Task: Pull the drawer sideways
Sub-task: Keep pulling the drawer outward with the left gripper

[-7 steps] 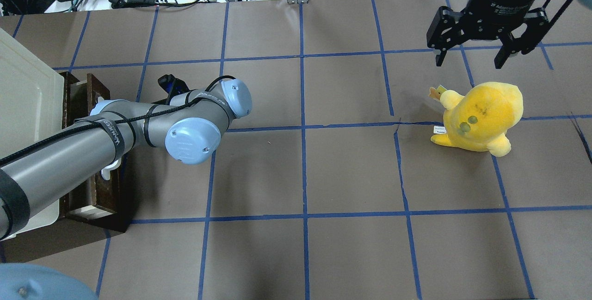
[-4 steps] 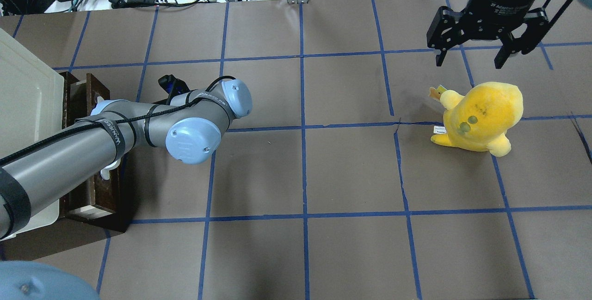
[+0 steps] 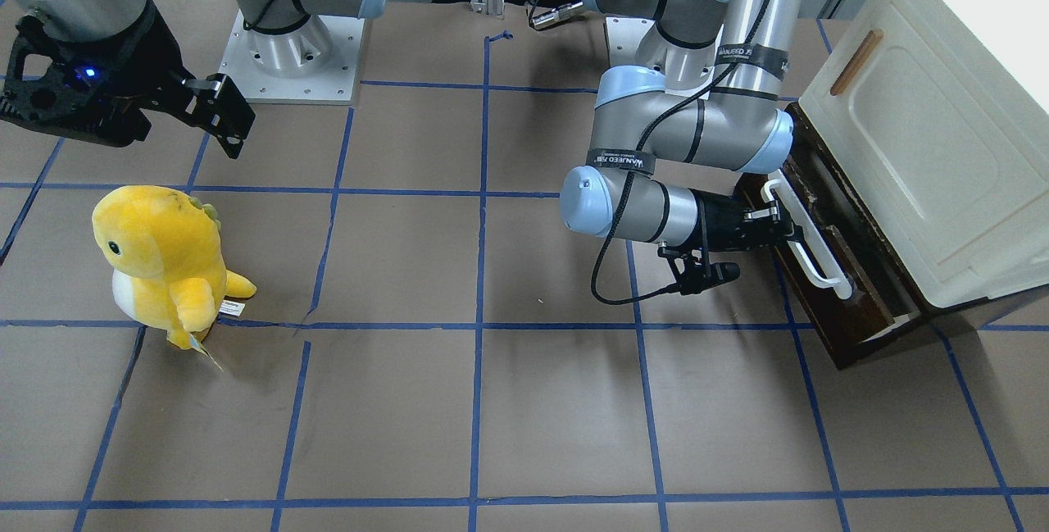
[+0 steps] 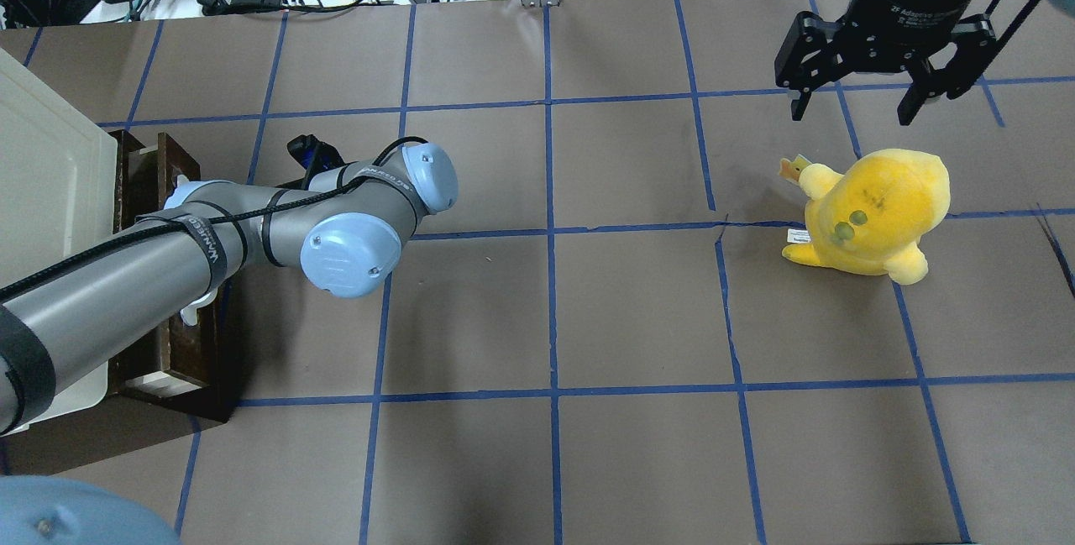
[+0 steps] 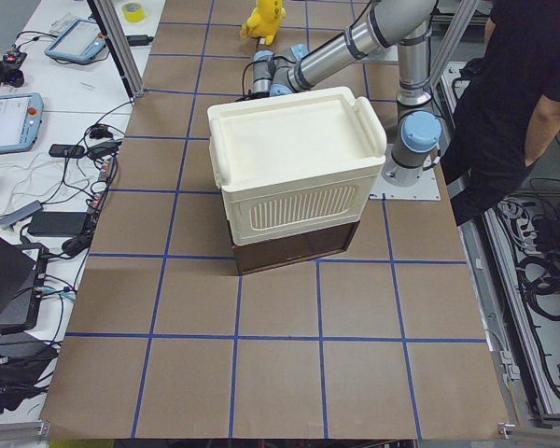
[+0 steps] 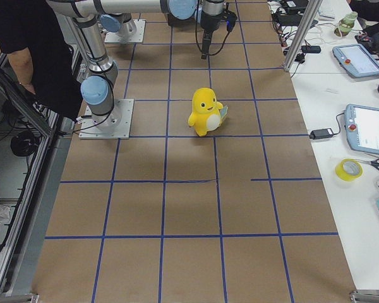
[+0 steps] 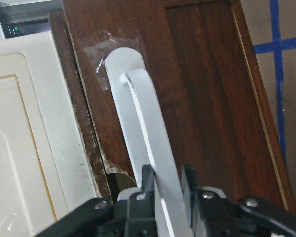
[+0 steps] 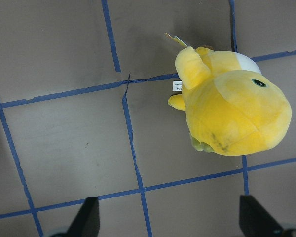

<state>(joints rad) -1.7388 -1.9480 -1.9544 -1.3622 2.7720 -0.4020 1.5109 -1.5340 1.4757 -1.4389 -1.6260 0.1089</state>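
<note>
drawer [image 7: 207,89] dark brown | handle [image 7: 143,123] white | cabinet [image 3: 910,147] cream | plush [image 3: 160,261] yellow

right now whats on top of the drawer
The cream cabinet sits over the drawer. Only a pale strip of the drawer's inside shows; the rest is covered by the cabinet.

Cannot see the left end effector [image 7: 166,178] overhead, buried under its own arm [image 4: 126,276] at 9 o'clock, nor its body and the lower end of the white handle [image 7: 147,128] past the wrist view's 6 o'clock edge.
</note>
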